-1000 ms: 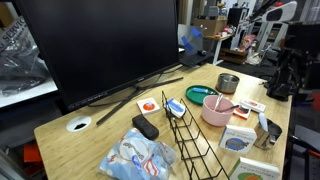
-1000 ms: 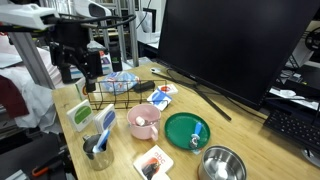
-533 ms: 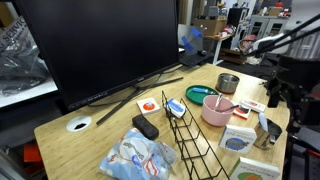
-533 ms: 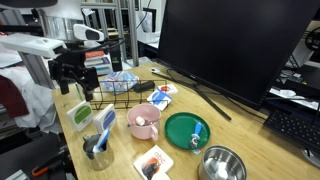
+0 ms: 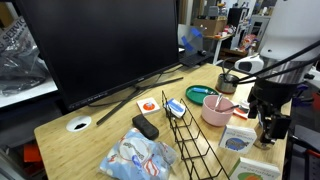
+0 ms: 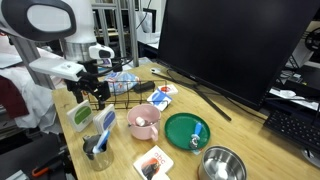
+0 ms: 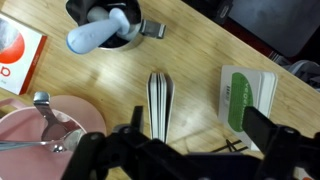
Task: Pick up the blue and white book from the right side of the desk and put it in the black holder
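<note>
The blue and white book (image 5: 238, 140) stands on the desk (image 5: 105, 130) between the pink bowl and the metal cup. In the wrist view I see it from above as a thin white page edge (image 7: 160, 103). My gripper (image 5: 268, 124) hangs just above it, open and empty. It also shows in the other exterior view (image 6: 95, 93). In the wrist view the gripper (image 7: 200, 135) has the book just inside its left finger. The black holder (image 5: 195, 145) is a long wire rack left of the book, and also shows in an exterior view (image 6: 127, 90).
A pale book with a green cover mark (image 7: 247, 97) stands upright under my right finger. A metal cup (image 7: 105, 25) holding a blue-white object, a pink bowl (image 5: 217, 110) with a spoon, a green plate (image 5: 200, 94), a steel bowl (image 5: 228, 82) and a large monitor (image 5: 100, 45) surround the spot.
The arm has swung in from the desk's edge and come down, so the gripper now hangs low over the blue and white book. The objects on the desk have not moved.
</note>
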{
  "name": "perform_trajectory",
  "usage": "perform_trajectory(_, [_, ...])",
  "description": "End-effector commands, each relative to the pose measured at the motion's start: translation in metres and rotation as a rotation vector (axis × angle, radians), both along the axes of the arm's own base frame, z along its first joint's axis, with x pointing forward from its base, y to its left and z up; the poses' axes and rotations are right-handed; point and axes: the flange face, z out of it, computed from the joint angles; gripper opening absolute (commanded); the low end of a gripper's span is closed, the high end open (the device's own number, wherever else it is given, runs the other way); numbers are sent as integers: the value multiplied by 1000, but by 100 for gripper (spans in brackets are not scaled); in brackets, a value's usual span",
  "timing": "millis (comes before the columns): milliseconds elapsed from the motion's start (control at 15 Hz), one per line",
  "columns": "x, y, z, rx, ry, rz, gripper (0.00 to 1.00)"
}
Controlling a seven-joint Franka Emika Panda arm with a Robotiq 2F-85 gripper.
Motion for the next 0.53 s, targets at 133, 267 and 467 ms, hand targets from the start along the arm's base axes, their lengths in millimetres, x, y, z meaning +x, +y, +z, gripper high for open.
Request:
perform_trajectory(133, [16,-1,-25,-13,-18,-9,100])
perform_trajectory(267, [23,-2,-36,-19,-15,-9,100])
perform_trajectory(467, [32,-5,-51,-27,1,-8,100])
